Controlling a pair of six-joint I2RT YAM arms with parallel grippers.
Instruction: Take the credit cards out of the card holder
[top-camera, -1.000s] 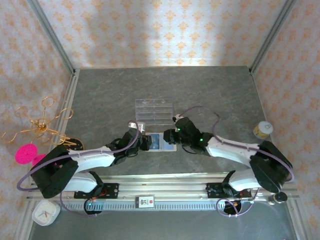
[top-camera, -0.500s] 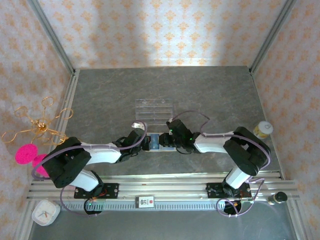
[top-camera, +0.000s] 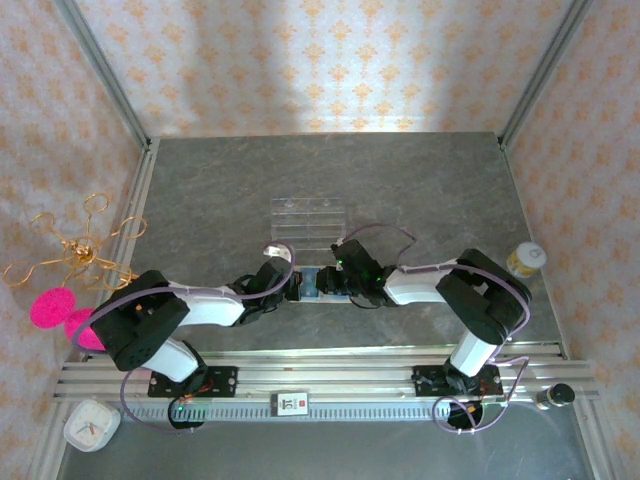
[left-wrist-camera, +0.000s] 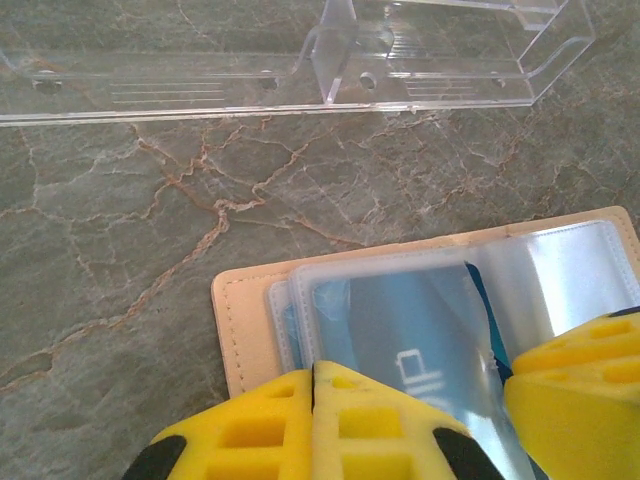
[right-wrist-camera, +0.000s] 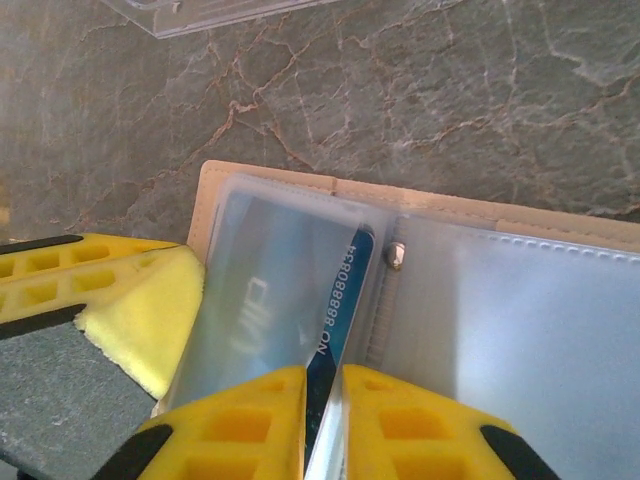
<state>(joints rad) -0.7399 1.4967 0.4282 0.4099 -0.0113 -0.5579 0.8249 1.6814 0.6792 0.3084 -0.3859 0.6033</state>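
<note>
Card holder (top-camera: 312, 283) mostly under left gripper (top-camera: 292, 287), right gripper (top-camera: 332, 282); credit card (right-wrist-camera: 300, 300) end hidden between right fingers (right-wrist-camera: 400, 430).

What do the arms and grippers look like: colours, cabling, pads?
The left arm and the right arm have white links, black joints and looping purple cables. The left gripper and the right gripper carry yellow finger pads with square recesses, on black bodies.
</note>
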